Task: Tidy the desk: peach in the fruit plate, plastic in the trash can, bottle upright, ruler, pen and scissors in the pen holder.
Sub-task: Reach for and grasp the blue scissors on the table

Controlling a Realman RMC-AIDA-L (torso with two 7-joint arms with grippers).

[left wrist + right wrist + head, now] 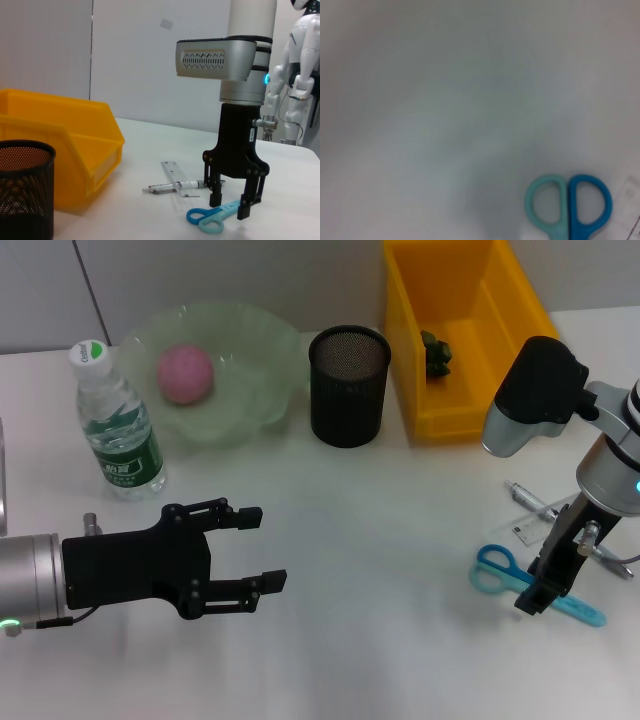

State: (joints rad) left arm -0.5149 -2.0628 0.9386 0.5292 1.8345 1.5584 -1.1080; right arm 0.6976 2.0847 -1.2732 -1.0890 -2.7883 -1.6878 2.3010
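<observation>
Over on our right side, our right gripper [231,207] hangs open straddling the blue plastic-handled scissors [533,590], which lie flat on the white desk [380,540], long axis crossing between the fingers.

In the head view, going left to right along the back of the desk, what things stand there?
Bottle → fruit plate holding the peach → pen holder → yellow bin.
</observation>
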